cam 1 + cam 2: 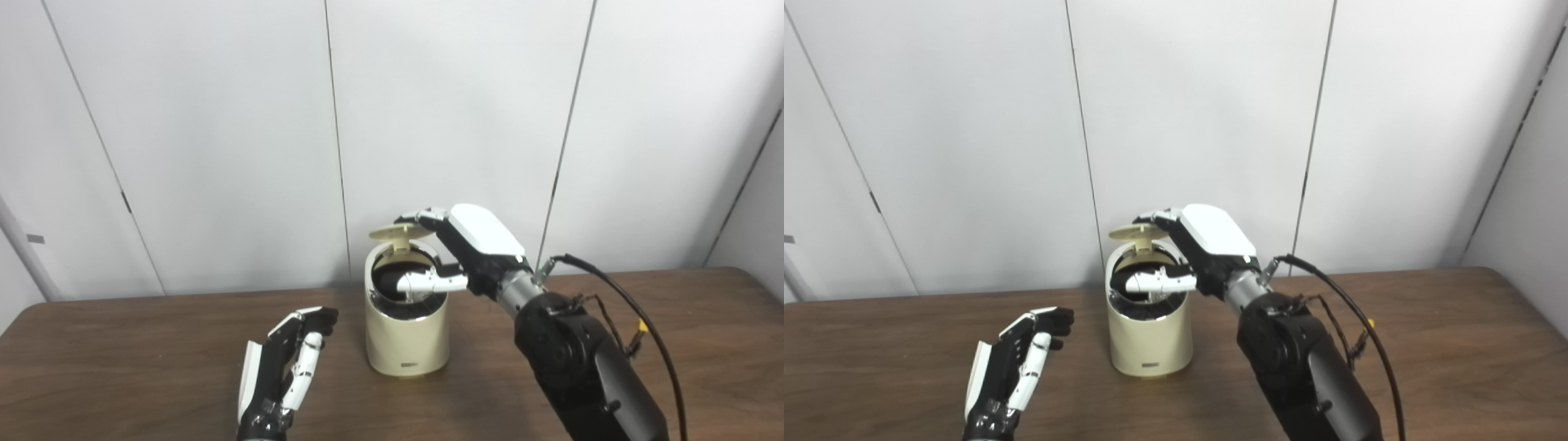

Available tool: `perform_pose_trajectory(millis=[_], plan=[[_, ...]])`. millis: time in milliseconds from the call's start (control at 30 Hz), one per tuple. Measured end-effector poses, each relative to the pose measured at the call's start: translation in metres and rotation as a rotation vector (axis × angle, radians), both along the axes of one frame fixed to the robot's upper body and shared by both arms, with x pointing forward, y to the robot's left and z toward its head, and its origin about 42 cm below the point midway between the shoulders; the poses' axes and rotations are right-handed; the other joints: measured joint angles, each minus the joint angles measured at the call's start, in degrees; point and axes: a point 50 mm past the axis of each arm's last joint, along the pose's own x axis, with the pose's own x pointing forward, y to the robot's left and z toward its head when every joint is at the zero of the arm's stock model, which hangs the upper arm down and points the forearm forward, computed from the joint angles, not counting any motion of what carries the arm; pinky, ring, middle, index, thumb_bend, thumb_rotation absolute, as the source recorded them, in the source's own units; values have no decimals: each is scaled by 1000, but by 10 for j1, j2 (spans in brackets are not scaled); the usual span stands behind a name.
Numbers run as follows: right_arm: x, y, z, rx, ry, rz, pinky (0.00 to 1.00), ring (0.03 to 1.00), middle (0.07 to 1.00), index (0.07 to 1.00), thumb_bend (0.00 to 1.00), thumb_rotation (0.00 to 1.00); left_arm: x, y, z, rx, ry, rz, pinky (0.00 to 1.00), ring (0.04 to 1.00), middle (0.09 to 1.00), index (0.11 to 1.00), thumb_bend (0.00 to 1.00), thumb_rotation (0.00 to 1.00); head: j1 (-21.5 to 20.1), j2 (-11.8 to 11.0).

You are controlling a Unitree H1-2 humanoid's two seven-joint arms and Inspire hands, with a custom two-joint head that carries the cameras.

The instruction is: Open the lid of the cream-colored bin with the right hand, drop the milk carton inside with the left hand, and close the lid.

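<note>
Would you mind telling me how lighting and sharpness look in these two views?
Left eye view: even, soft light, faint shadow beside the bin, the right hand slightly soft-edged. Right eye view: the same flat light, no glare on the table.

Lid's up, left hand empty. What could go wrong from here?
1. The right hand has fingers on the raised lid and its thumb reaching over the bin mouth; lowering the lid now might pinch the thumb.
2. The bin stands free on the table; a sideways push from that hand could tip it.
3. The left hand is open and no carton is visible, so whether it went in can't be confirmed.
</note>
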Motion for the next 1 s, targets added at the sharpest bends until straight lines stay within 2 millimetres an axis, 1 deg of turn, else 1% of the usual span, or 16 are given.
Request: perform_pose_trajectory(millis=[133, 267, 400, 533, 633, 733, 867, 1000], plan=[[-2, 1, 2, 3, -8, 4, 894, 843, 786, 746, 730, 845, 0, 1, 0, 0, -3, 5, 611, 654, 668, 667, 332, 841, 1, 1], [-2, 2, 1, 4, -9, 4, 894, 838, 770, 736, 731, 851, 0, 2, 0, -1, -4, 9, 609, 655, 669, 668, 330, 830, 1, 5], [-2, 2, 1, 4, -8, 4, 879, 835, 763, 731, 732, 847, 0, 3, 1, 2, -8, 11, 610, 660, 673, 671, 344, 847, 2, 9], [-4, 1, -1, 6, -3, 3, 872, 833, 773, 731, 734, 850, -1, 2, 3, 1, -15, 11, 611, 660, 673, 671, 338, 841, 4, 11], [-6, 0, -5, 5, 8, 2, 846, 827, 752, 723, 724, 840, -1, 1, 5, -5, -22, 10, 612, 660, 673, 671, 336, 838, 6, 11], [-10, -2, -11, 2, 20, 3, 841, 822, 732, 716, 718, 828, -1, 0, 7, -10, -25, 11, 617, 659, 672, 671, 333, 836, 8, 11], [-15, -4, -20, -6, 38, 5, 853, 837, 740, 726, 705, 811, 2, 1, 9, -10, -35, 25, 612, 656, 664, 664, 321, 836, 12, 9], [-17, -3, -24, -27, 51, 15, 841, 832, 733, 725, 696, 786, 3, 2, 11, -14, -42, 34, 601, 654, 659, 656, 312, 817, 13, 9]])
